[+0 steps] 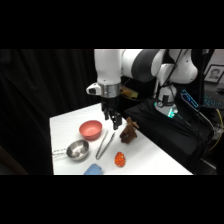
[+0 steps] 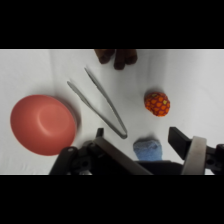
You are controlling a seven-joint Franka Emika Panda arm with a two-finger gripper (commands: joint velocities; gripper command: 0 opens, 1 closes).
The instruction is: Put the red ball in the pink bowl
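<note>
- The red ball point(image 1: 120, 159) point(image 2: 157, 103): small, orange-red, slightly egg-shaped with a speckled skin, lying on the white table, apart from the bowl.
- The pink bowl point(image 1: 90, 129) point(image 2: 43, 124): round, shallow, salmon-pink, matte, standing upright and empty on the table.

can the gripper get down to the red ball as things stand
Probably yes: the red ball lies alone on the white table, apart from the tongs, with nothing above it; the gripper hangs nearby.
</note>
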